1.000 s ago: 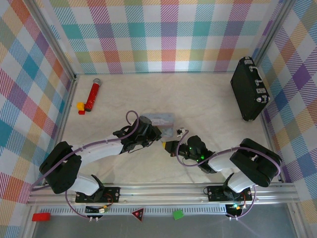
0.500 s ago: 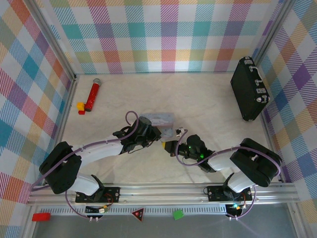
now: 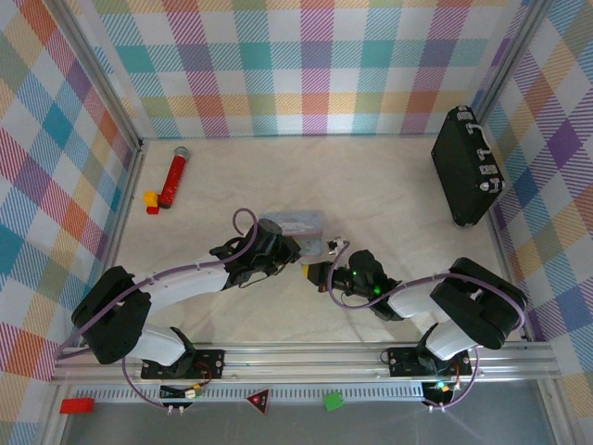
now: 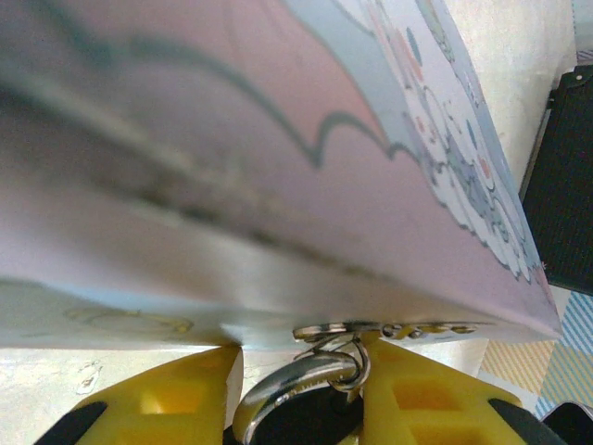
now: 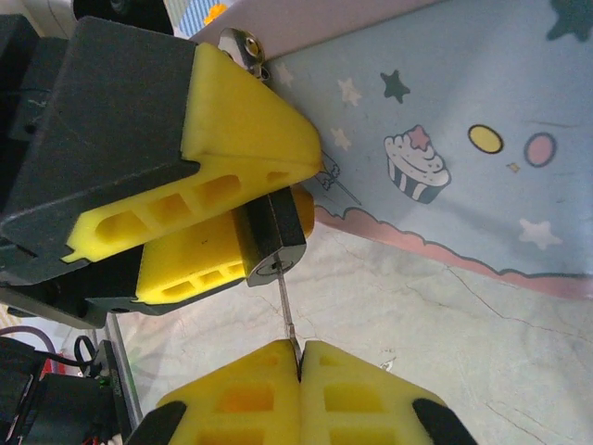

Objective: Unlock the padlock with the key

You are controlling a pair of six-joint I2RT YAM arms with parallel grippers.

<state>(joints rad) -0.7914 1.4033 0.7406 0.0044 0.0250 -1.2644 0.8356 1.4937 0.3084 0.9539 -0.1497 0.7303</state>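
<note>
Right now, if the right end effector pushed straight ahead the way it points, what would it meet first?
The padlock; the key pinched in the right end effector points at its keyhole face, apparently touching it.

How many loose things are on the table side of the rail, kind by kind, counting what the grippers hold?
padlock: 1
key: 1
tin: 1
briefcase: 1
toy microphone: 1
small blocks: 2, a yellow block and a red block
Total: 7
</note>
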